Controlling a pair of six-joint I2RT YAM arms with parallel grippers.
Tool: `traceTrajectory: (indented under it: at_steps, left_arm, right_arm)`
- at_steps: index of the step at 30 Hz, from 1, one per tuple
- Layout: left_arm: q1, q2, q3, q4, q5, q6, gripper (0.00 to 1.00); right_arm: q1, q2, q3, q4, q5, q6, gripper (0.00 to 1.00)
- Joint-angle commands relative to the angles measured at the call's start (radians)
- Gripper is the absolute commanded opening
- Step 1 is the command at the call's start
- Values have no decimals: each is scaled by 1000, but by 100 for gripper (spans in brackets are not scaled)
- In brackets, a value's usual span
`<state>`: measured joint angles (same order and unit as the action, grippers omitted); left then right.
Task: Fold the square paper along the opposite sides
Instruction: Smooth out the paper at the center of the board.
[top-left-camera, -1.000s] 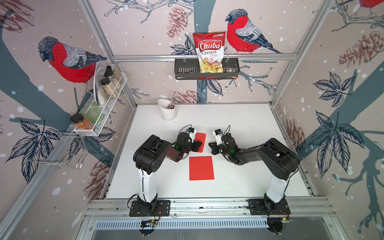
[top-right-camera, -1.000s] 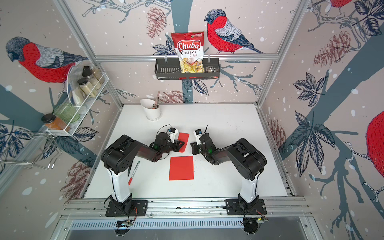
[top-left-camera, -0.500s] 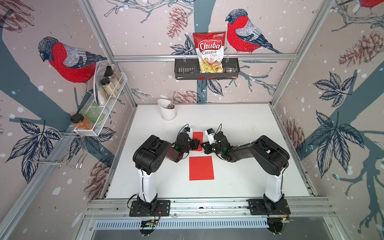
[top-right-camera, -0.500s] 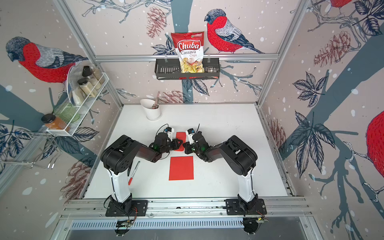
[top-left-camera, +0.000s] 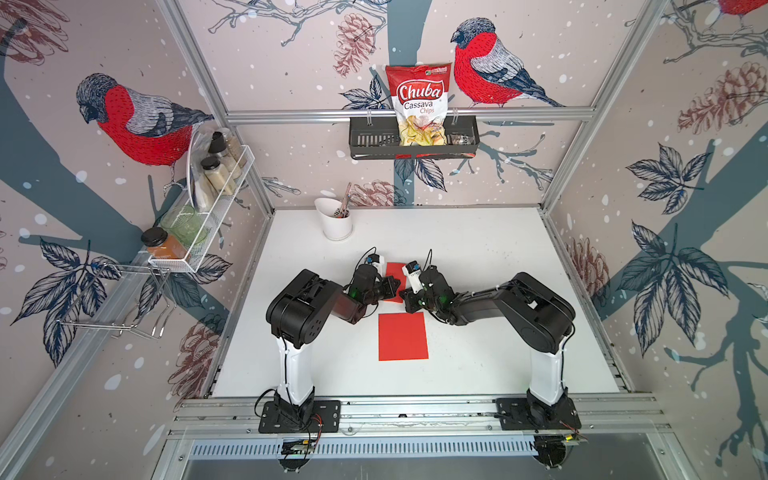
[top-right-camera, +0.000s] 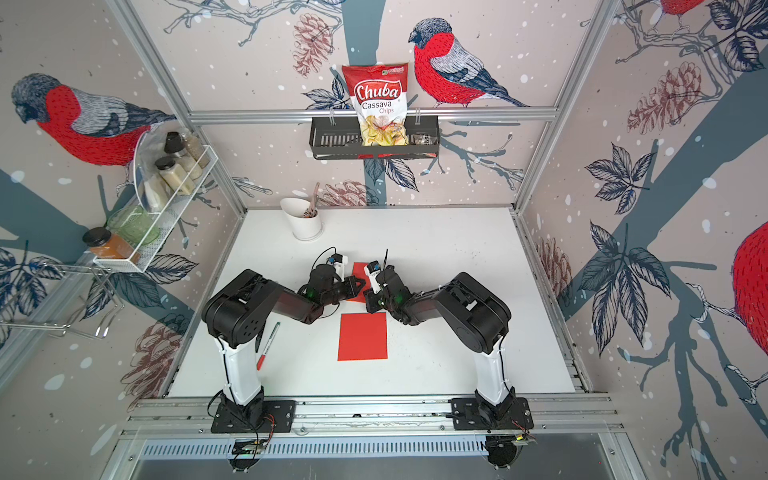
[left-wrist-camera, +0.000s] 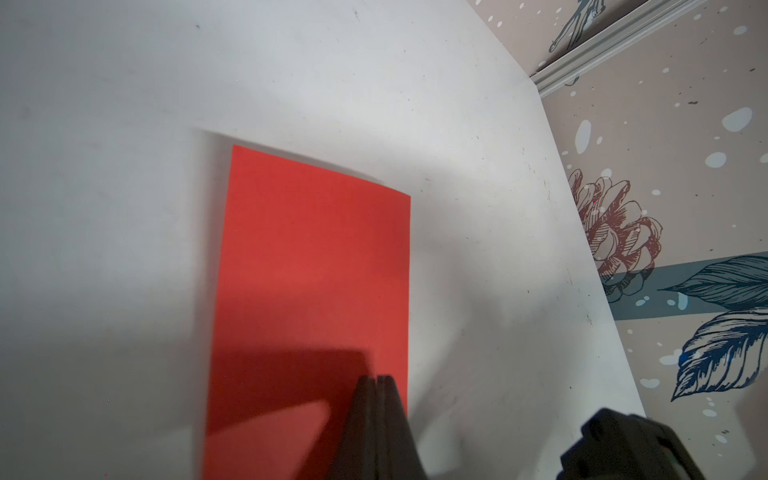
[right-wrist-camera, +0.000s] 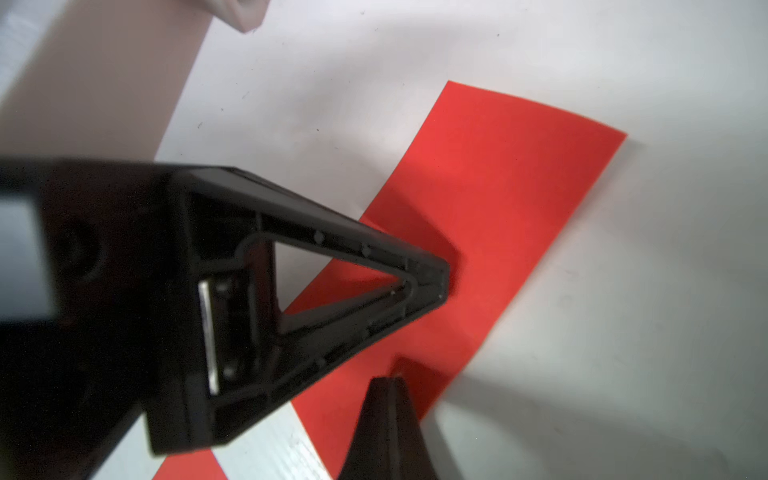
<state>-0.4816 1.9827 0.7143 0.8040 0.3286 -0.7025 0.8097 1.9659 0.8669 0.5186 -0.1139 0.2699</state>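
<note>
Left jaws are sitting clenched, right jaws barely open, gripping no paper. Left gripper (left-wrist-camera: 376, 380) and right gripper (right-wrist-camera: 386, 380) tips seem to be touching the red strip (top-left-camera: 394, 269) mid-bench (top-left-camera: 478, 249), and the square sheet (top-left-camera: 403, 336) is lying nearer the front edge. Risk: tips dragging the strip, skewing the crease.

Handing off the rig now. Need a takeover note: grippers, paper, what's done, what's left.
Grippers: left gripper shut, tip on the far strip; right gripper barely open, tip at the same strip's edge. Neither pinches paper.
Paper: strip lies flat on the table, rectangular, apparently folded in half. Near sheet flat, squarish, unfolded.
Done: likely the strip's fold.
Left: press the crease, lift off; possibly fold the sheet.
</note>
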Motion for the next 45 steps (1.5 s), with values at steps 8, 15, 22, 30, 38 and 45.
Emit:
traceTrajectory:
  at_steps: [8, 15, 22, 30, 38, 45]
  left_arm:
    - [17, 43, -15, -206, -13, 15, 0]
    - [17, 63, -12, -199, -4, 27, 0]
    - [17, 34, 8, -236, -5, 70, 0]
    - [17, 51, 24, -240, 16, 78, 0]
    - [-25, -63, 184, -385, 4, 215, 0]
    - [-87, 26, 278, -443, -11, 268, 0]
  right_arm:
    - [-1, -100, -83, -96, 117, -112, 0]
    - [-16, -164, -95, 66, 14, -98, 0]
    - [-17, -111, -100, 42, 21, -83, 0]
    - [0, -97, -170, 11, 71, -67, 0]
    - [0, -32, -178, 47, 76, -55, 0]
    - [-13, -33, -174, 48, 72, -60, 0]
